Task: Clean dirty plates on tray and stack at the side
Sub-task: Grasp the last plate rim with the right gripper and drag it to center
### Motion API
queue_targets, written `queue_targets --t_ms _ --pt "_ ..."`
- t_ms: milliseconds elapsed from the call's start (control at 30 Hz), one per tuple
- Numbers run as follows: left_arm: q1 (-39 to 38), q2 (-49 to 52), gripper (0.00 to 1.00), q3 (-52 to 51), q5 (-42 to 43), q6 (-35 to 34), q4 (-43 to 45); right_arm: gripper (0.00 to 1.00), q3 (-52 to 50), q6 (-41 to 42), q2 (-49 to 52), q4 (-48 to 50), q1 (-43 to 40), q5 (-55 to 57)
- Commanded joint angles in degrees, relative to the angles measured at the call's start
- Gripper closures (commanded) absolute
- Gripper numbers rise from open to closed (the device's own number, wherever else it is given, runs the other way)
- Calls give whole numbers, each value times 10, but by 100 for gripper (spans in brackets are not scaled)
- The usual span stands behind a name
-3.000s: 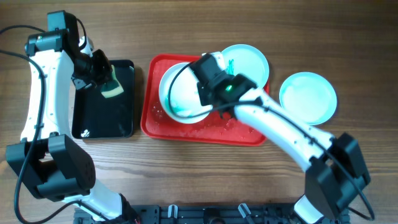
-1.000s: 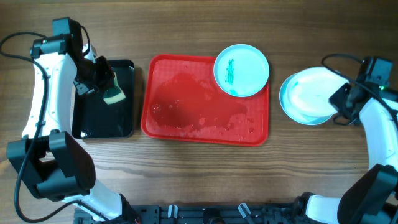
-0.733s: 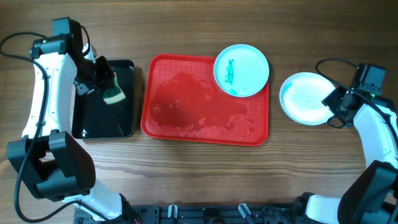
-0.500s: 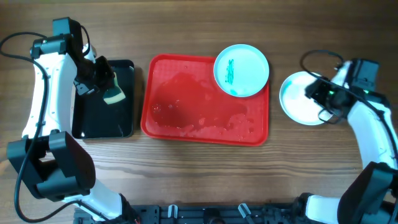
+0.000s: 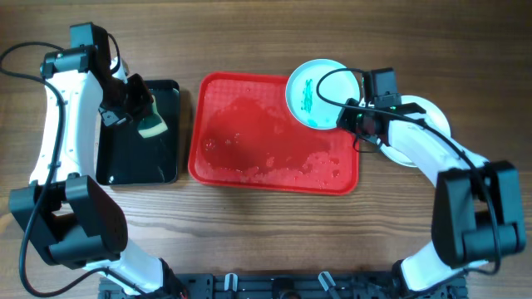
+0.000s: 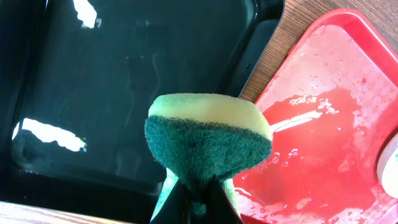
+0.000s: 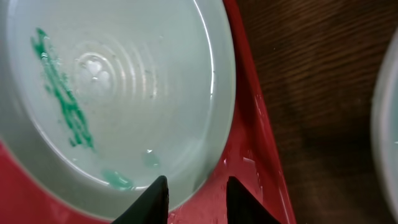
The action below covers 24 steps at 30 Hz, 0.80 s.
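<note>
The red tray (image 5: pixel 249 141) lies mid-table with a wet floor. One plate (image 5: pixel 320 91) with a teal smear sits in its back right corner. My right gripper (image 5: pixel 347 116) is open at that plate's right rim. In the right wrist view its fingers (image 7: pixel 196 196) straddle the rim of the smeared plate (image 7: pixel 124 87), above the tray wall (image 7: pixel 255 143). Wiped plates (image 5: pixel 432 114) lie stacked on the table to the right, partly hidden by my right arm. My left gripper (image 6: pixel 199 199) is shut on a yellow-green sponge (image 6: pixel 208 143), also seen overhead (image 5: pixel 151 123).
A smaller black tray (image 5: pixel 137 149) lies left of the red tray; the sponge hangs over its right part (image 6: pixel 124 81). The red tray's wet corner (image 6: pixel 323 124) shows in the left wrist view. The stacked plates' edge (image 7: pixel 388 124) shows at right.
My right arm set a plate on the plate at the right, let go, then swung left to the smeared plate's rim. The left arm and sponge have not moved.
</note>
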Motion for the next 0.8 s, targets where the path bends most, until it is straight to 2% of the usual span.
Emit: queue_targets --t_ms 0,100,200,367,433,500,567,667,767 --pt "0 4 96 -3 -3 5 2 74 9 -26 31 25 2 -11" --pt "0 4 96 -3 -3 5 5 80 11 -92 29 30 2 -82" --pt "0 4 96 -3 -3 5 9 88 11 -114 29 -30 11 -124" --pt "0 4 96 -3 -3 5 9 90 19 -147 29 -100 37 -157" --pt "0 4 96 -3 -3 5 9 83 35 -167 28 -129 48 -159" --pt "0 4 96 -3 -3 5 9 68 67 -199 26 -152 51 -141" --pt "0 4 96 -3 -3 5 9 59 100 -222 26 -171 50 -102" --pt "0 4 96 -3 -3 5 9 53 132 -272 26 -164 50 -28" --pt "0 4 96 -3 -3 5 13 48 133 -342 32 -107 49 -3"
